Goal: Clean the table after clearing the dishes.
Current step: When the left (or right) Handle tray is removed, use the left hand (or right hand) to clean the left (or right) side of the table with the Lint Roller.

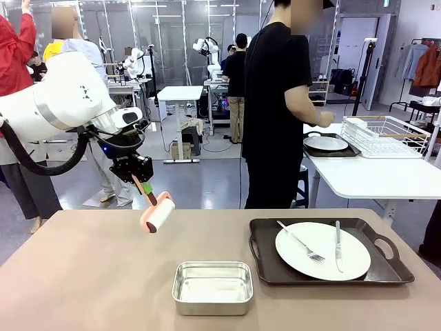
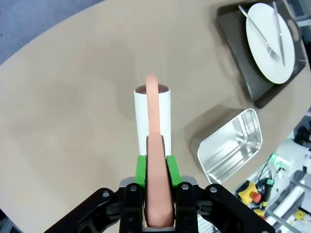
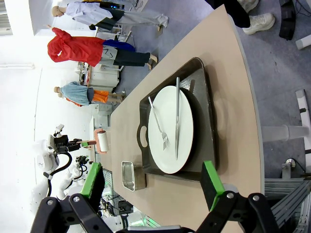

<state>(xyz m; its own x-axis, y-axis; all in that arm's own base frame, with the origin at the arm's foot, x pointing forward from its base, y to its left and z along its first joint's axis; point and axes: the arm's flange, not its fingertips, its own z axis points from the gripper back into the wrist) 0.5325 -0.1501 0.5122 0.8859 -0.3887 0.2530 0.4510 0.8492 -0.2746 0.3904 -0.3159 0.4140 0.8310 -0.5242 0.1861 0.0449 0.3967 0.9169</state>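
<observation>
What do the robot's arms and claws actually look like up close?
The left arm is bulky, rounded and white with a grey band, and a thick black cable loops beneath it. The left claw is black, its two tips faced with bright green pads. The right claw matches: black angular links, green pads.

The place is a robotics lab set in a large open hall. A bare grey floor (image 1: 207,189) runs far back, with loose cables (image 1: 224,146) trailing across it between white work tables (image 1: 180,94) on metal legs. A yellow emergency-stop box (image 2: 249,194) with a red button sits past the edge of the table (image 2: 73,97). Several people (image 1: 238,83) stand among the stations, and a clothes rail (image 1: 424,65) stands at the right.
</observation>
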